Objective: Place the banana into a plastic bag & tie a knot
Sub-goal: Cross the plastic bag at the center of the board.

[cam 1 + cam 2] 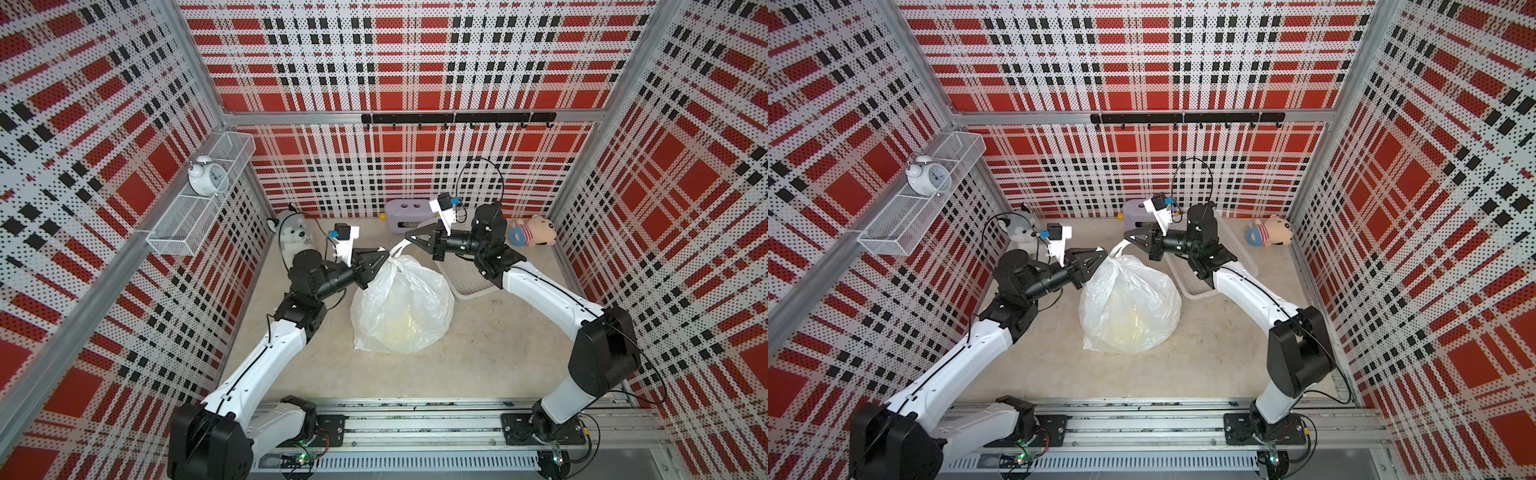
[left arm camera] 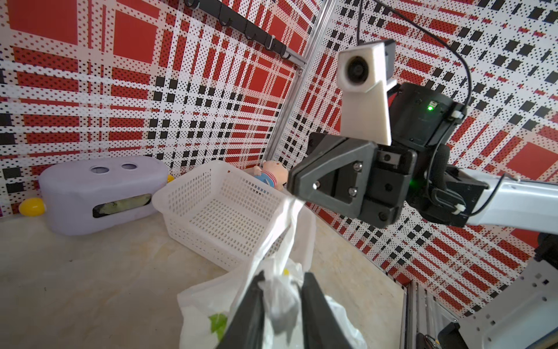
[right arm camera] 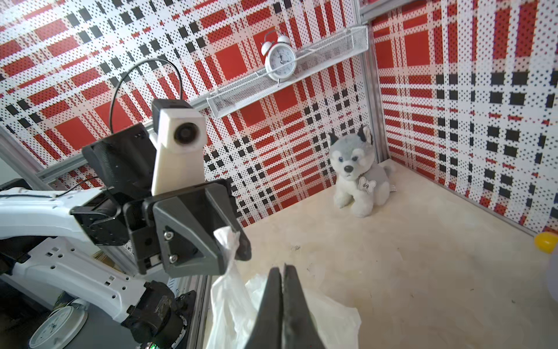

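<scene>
Banana (image 1: 405, 326) lies inside the plastic bag (image 1: 401, 299). From the bag's top one handle (image 1: 398, 248) runs to the right gripper (image 1: 409, 240), which is closed on it. Left gripper (image 1: 385, 254), nearer that top, stands slightly open.

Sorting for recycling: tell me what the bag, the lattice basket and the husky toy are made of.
The plastic bag: thin translucent film, glossy and crinkled. The basket: rigid white moulded plastic, probably, with lattice walls. The husky toy: plush fabric, fuzzy pile.
</scene>
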You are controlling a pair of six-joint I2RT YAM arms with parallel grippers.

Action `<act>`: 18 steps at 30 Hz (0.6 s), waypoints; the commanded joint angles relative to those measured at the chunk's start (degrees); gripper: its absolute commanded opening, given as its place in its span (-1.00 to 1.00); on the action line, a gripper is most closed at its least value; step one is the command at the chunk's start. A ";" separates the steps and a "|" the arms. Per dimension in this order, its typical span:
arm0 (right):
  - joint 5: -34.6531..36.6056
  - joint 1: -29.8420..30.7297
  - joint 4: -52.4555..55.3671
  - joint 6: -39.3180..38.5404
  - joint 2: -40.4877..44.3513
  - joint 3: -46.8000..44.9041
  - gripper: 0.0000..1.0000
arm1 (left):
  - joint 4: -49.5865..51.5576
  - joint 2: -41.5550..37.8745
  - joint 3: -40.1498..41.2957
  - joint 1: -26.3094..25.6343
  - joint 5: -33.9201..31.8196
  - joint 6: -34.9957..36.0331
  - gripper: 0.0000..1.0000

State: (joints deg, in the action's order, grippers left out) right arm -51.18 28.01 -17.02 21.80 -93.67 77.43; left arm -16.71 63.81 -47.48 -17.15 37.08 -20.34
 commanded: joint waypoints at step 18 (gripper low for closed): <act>0.79 2.18 0.88 -0.09 2.70 -0.19 -1.00 | -3.36 3.18 0.04 -2.45 0.93 1.00 -0.16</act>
State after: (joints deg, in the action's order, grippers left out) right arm -50.35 29.78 -16.75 22.11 -93.19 77.41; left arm -17.45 66.57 -47.48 -19.18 37.10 -20.10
